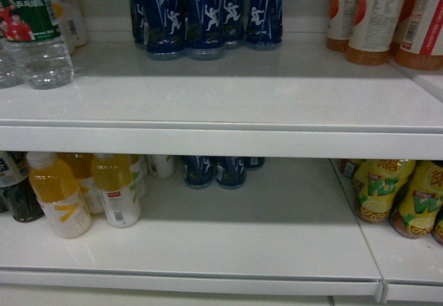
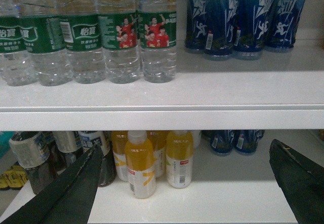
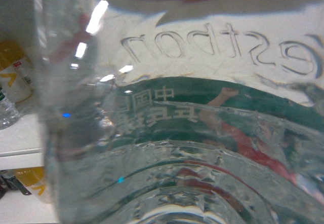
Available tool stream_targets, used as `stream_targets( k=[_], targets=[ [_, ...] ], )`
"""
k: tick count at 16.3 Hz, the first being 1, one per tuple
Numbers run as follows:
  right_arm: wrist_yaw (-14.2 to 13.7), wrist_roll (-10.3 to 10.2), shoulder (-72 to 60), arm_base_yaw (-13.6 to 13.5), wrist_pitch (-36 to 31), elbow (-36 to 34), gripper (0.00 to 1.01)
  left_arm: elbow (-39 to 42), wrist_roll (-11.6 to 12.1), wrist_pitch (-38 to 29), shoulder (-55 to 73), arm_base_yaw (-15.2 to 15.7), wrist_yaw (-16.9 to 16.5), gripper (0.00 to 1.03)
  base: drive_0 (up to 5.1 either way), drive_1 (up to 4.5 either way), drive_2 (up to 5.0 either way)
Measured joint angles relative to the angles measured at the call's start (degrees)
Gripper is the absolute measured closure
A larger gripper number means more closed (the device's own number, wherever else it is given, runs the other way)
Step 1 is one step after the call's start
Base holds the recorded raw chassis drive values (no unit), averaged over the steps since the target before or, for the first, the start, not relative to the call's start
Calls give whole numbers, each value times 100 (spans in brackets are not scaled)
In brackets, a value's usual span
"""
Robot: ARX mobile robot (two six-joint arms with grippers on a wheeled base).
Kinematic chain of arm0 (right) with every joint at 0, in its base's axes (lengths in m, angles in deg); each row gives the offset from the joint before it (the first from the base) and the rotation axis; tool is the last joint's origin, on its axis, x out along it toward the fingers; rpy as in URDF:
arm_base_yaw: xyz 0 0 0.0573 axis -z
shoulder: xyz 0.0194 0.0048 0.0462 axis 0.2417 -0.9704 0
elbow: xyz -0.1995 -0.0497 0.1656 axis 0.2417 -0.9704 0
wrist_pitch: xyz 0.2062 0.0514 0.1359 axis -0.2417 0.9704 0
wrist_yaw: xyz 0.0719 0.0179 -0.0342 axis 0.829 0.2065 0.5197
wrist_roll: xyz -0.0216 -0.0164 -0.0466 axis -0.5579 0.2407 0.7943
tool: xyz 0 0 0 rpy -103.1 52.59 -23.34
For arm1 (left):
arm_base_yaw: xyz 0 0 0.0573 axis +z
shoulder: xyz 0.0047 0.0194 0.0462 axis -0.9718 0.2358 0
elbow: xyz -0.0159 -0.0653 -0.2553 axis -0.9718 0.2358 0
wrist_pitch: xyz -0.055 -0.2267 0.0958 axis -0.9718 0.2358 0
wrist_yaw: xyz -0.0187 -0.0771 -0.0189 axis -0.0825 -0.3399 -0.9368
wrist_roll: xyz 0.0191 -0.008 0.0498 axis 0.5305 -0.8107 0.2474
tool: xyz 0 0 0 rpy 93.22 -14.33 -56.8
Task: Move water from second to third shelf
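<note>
**A:** What do we see of the water bottle [image 3: 177,133]?

**B:** It fills the right wrist view, so close that its edges are cut off. It is clear ribbed plastic with colourless water. The green label carries white Chinese characters and figures in red. Raised letters above the label show reversed, and we cannot read them surely.

**A:** Do the right jaws hold it?

**B:** They do not show in any view, so we cannot tell.

**A:** And the left jaws?

**B:** Spread wide at the bottom of the left wrist view, with nothing between them.

**A:** More water?

**B:** A row of water bottles [image 2: 91,41] stands on the upper shelf [image 1: 221,112]. Their green labels bear white characters, and two show cheering people in red. The tops are cut off. In the head view one such bottle [image 1: 34,36] stands at that shelf's far left.

**A:** Beside them?

**B:** Blue bottles [image 1: 204,12] printed with white running figures, then orange drinks [image 1: 377,15] with white labels whose small print is too fine for us.

**A:** Below?

**B:** On the lower shelf [image 1: 242,244] stand yellow juice bottles [image 1: 59,195] with white caps, dark bottles [image 2: 38,158] half hidden at the left, and more blue ones at the back. On the right are yellow-green labelled bottles [image 1: 384,192] with lemon slices.
</note>
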Motion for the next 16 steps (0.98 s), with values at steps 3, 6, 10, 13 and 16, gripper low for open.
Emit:
stream_targets(
  k=[3, 6, 10, 13, 16],
  targets=[
    [4, 0, 2, 2, -17, 0, 57, 0, 2, -7, 0, 0, 2, 5, -447, 226, 226],
    [2, 0, -2, -2, 0, 0, 57, 0, 2, -9, 0, 0, 2, 5, -459, 213, 213],
    [-2, 2, 4, 4, 2, 0, 57, 0, 2, -13, 0, 0, 0, 5, -445, 227, 227],
    [0, 2, 0, 2, -2, 0, 57, 0, 2, -13, 0, 0, 2, 5, -458, 213, 213],
    [0, 0, 2, 2, -13, 0, 57, 0, 2, -9, 0, 0, 2, 5, -437, 212, 212]
  ],
)
